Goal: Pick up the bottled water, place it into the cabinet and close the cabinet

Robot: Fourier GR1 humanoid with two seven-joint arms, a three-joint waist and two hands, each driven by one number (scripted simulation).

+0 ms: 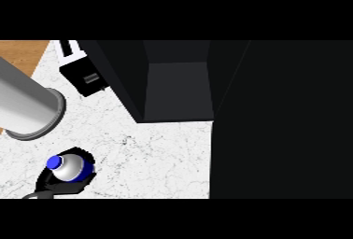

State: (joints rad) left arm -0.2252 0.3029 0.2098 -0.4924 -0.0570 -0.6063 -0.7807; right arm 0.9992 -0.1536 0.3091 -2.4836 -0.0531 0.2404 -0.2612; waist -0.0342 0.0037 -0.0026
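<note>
Black fingers of left hand [63, 186] curl round bottled water [67, 168] at lower left of white marbled counter [151, 158]; its blue cap, pale shoulder and part of its blue lower body show. Grey cylinder stands at upper left, cut off by edge. Dark cabinet [179, 79] open; its door [283, 121] fills the right side. Right hand unseen.

Bright, even light; the cabinet [276, 116] stays dark.

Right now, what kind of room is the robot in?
Probably a kitchen. There is a white speckled counter like marble, a dark cabinet standing open on it, and a strip of wooden floor past the counter's edge. A black hand curls round a bottled water with a blue cap.
</note>
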